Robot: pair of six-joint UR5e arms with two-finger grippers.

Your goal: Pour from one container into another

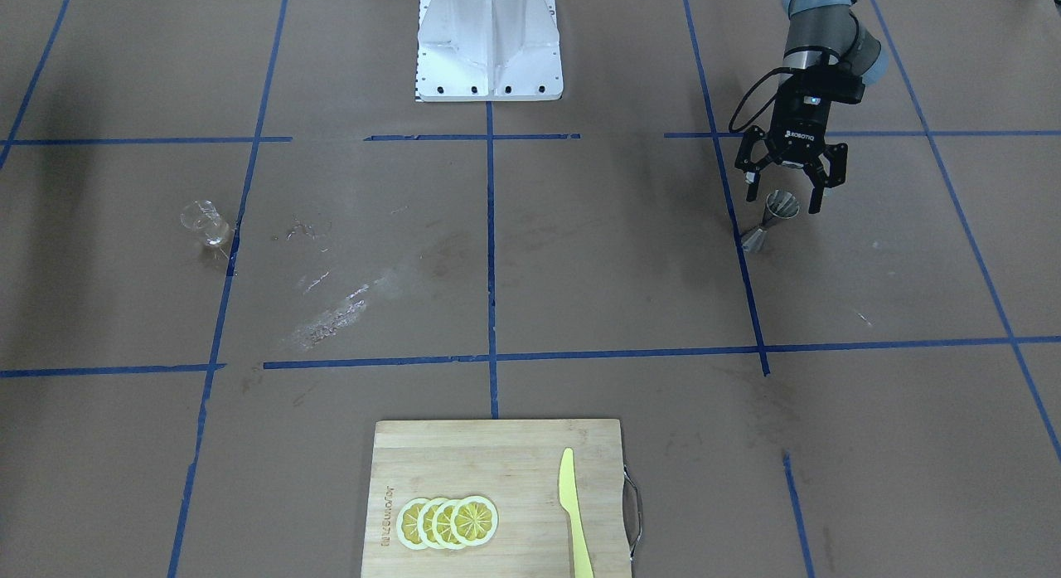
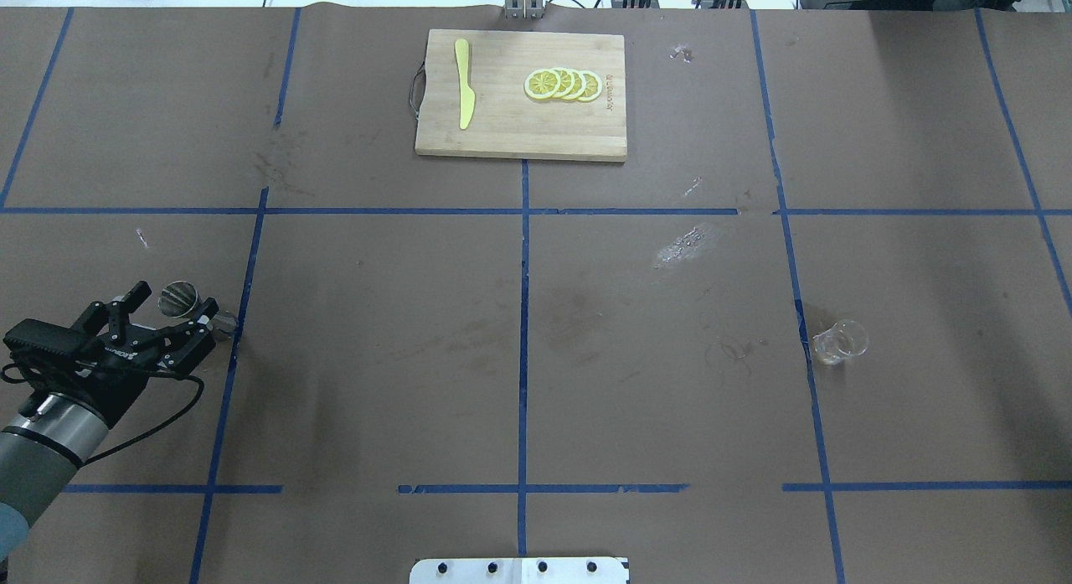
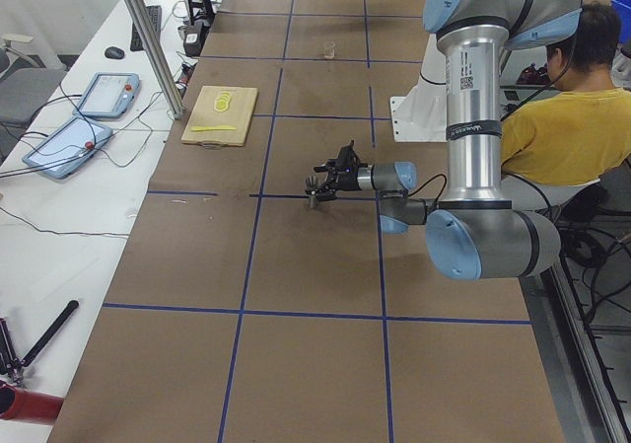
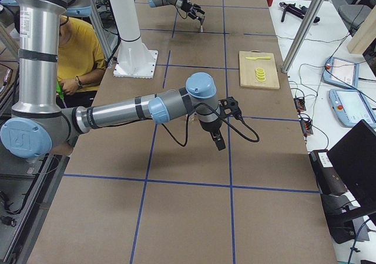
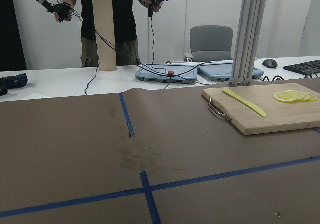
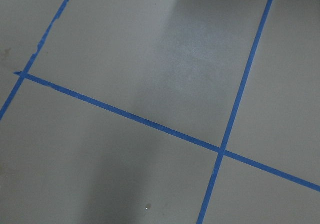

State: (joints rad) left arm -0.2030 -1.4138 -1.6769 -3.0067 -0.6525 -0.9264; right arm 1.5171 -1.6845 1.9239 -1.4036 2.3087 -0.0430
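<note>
**Pour job: left jaws wide at the jigger, cup way off toward the other end**

So my left gripper (image 1: 783, 200) is down at the steel jigger (image 1: 771, 220) w/ its fingers spread apart, one on each side of the upper cone. Nothing's clamped yet afaict, and I can't tell if a pad touches the metal. The wide spread makes sense imo. The thing is hourglass-shaped, so I need clearance past the rim before squeezing, prob near the narrow waist.

The jigger looks upright, open end up, which it has to be to take a pour. It's near the left end of the table (image 2: 377, 358), just beside a blue tape line (image 2: 244, 299).

The glass cup (image 2: 838, 341) is toward the right end, upright, also by a tape line and well apart from the jigger. It's too clear to tell if anything's in it. One vessel per side is prob why this needs both arms: each grabs its own, then they meet.

My right gripper (image 4: 217, 137) only shows in the side cam, hanging above the table, not at the cup. I can't tell whether it's spread or closed.

The cutting board (image 2: 502, 136) w/ lemon slices (image 2: 563, 84) and a yellow knife (image 2: 463, 94) sits at the far edge, centre, out of the way.

My guess at the current step is grabbing the jigger. The pour hasn't started.
</note>
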